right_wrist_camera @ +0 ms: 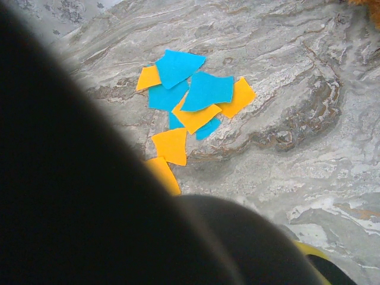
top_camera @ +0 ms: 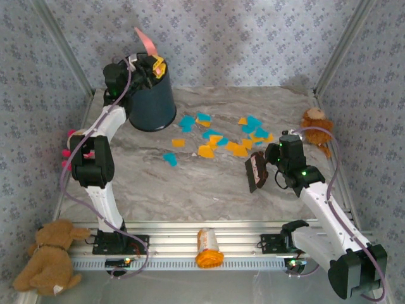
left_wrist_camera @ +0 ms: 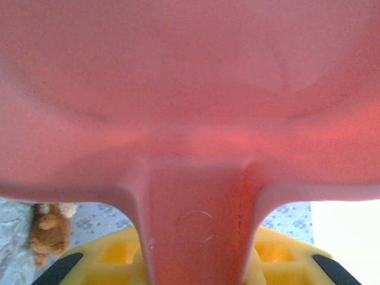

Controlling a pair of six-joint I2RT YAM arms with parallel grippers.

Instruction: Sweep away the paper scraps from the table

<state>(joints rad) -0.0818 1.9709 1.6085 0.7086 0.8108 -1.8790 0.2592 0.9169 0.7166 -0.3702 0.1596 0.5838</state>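
Orange-yellow and turquoise paper scraps (top_camera: 221,138) lie scattered across the back middle of the marble table (top_camera: 190,183); a cluster of the paper scraps (right_wrist_camera: 191,101) lies ahead in the right wrist view. My left gripper (top_camera: 152,65) is raised at the back left, shut on the handle of the pink dustpan (top_camera: 146,40), which is tipped up over a dark blue bin (top_camera: 152,101). Up close, the dustpan (left_wrist_camera: 190,89) blocks the view, its handle between my yellow fingers (left_wrist_camera: 113,256). My right gripper (top_camera: 269,166) is shut on a dark brush (top_camera: 255,173) just right of the scraps; the brush (right_wrist_camera: 89,196) hides its jaws.
A brown teddy (top_camera: 315,124) sits at the table's back right edge. Another teddy (top_camera: 48,256) lies off the front left corner. An orange bottle (top_camera: 207,248) lies on the front aluminium rail. Patterned walls enclose the table on three sides.
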